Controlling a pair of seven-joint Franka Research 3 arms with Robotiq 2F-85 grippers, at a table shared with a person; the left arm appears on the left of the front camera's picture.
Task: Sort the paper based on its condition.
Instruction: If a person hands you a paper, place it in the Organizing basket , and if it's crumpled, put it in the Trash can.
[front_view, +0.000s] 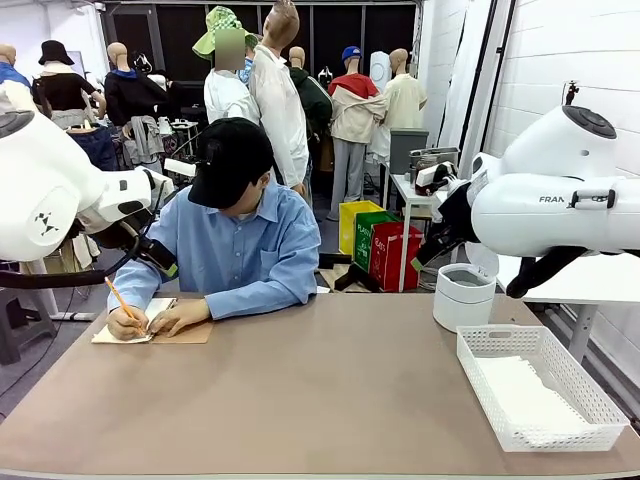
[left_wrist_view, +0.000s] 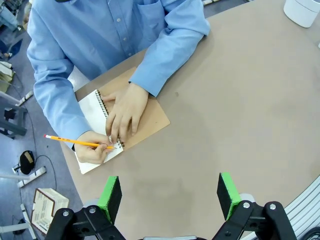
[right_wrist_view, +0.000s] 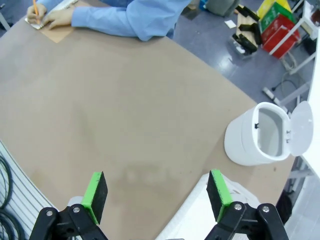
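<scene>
From the front, the left arm (front_view: 50, 190) is raised at the left edge and the right arm (front_view: 560, 200) is raised at the right, both above the table (front_view: 300, 400). One person sits at the far side, bent over one notebook (front_view: 190, 333). One hand (front_view: 127, 324) holds a pencil (front_view: 118, 298) and the other hand (front_view: 180, 317) lies on the notebook. One white basket (front_view: 565, 437) stands at the near right corner, and the paper (front_view: 525, 395) lies flat inside it; how many sheets cannot be told. One white bin (front_view: 463, 297) stands just behind the basket.

From the left wrist, the left gripper (left_wrist_view: 169, 186) hangs over bare table with its two green pads (left_wrist_view: 111, 196) wide apart and nothing between them. Beyond it, the person's two hands rest on the notebook, one gripping the single pencil, the other pressed flat.

From the right wrist, the right gripper (right_wrist_view: 156, 187) hangs above the table, pads spread, holding nothing. The bin sits ahead to one side with its lid (right_wrist_view: 299, 129) flipped up.
</scene>
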